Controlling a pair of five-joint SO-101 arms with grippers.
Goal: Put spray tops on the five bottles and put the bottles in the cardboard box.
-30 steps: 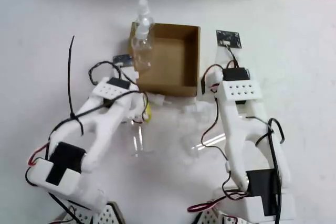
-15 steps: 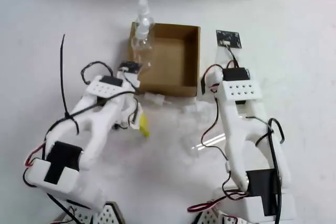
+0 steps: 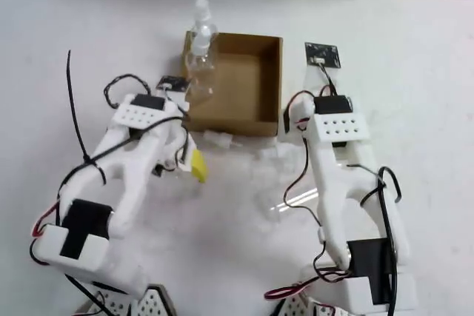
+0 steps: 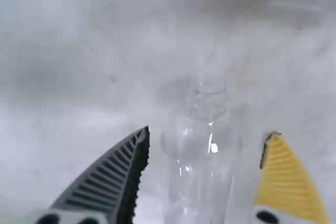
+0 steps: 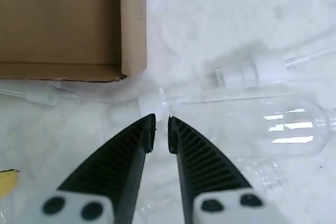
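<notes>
My left gripper (image 4: 205, 145) has a clear uncapped bottle (image 4: 202, 145) between its open black and yellow fingers, neck pointing away from the camera. In the high view that gripper (image 3: 191, 162) sits just left of the cardboard box's (image 3: 238, 83) front corner. My right gripper (image 5: 161, 124) hovers shut and empty over the table, its tips just short of a white spray top (image 5: 152, 100). Another clear bottle (image 5: 262, 124) lies on its side close by, a spray top with a tube (image 5: 252, 72) beyond it. Two capped bottles (image 3: 200, 64) stand at the box's left wall.
A further spray top (image 5: 37, 95) lies along the box's front wall (image 5: 63, 72). A small black board (image 3: 322, 54) sits right of the box. The right arm (image 3: 337, 127) stretches from the near edge toward the box's right corner. Loose cables hang off both arms.
The left arm swung left and drew back from the box. The bottle lying beside it a second ago is now between its open fingers. The right arm has not moved.
</notes>
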